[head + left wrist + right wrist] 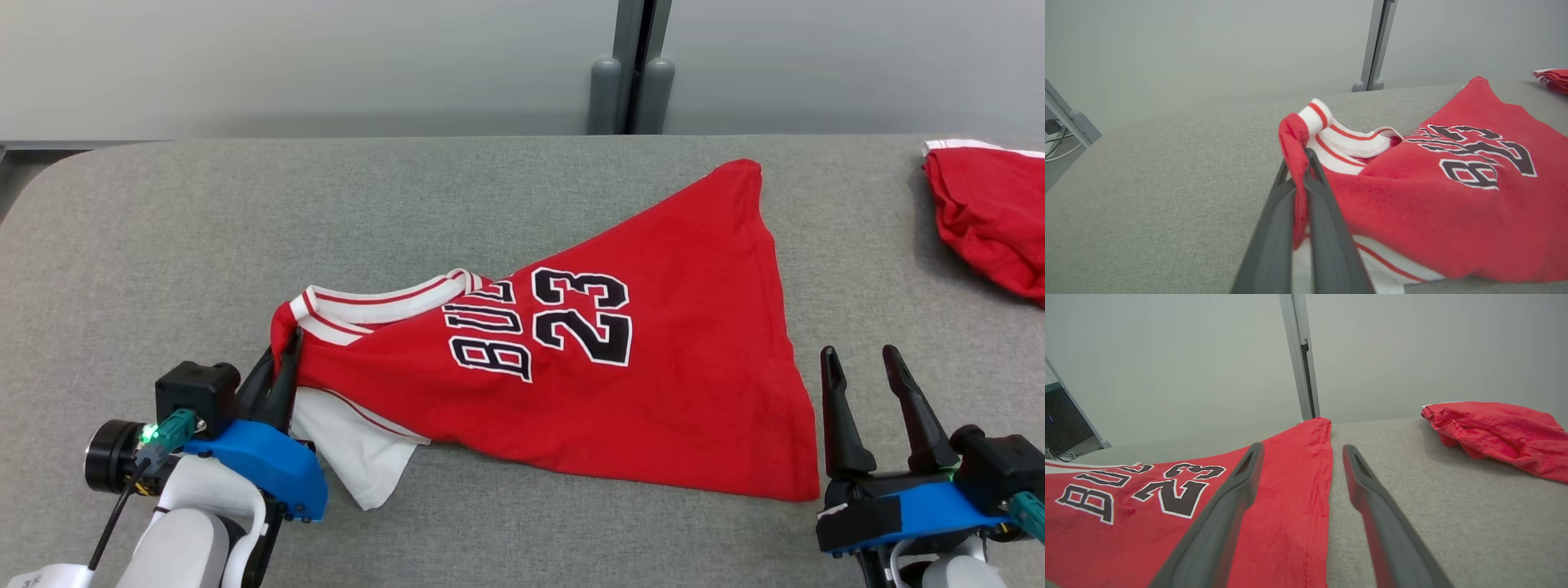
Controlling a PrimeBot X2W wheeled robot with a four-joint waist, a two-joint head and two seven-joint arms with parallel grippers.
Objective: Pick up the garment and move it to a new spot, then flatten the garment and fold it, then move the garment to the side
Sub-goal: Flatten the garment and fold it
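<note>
One shoulder of the garment [653, 351] sits pinched in the left end effector [282, 351], seemingly for tugging flat, while the right end effector [860, 353] gapes beside the hem.

A crumpled red cloth [992, 220] lies on the grey table [163, 245].

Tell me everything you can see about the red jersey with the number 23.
The red jersey looks like soft knit cloth, with black, white-edged lettering and the number 23, a white collar with red stripes, and white fabric showing underneath. It lies on the grey table, partly spread, tapering to a point at the far side. The left tool is shut on its edge beside the collar. The right tool stands open by its near right corner.
</note>
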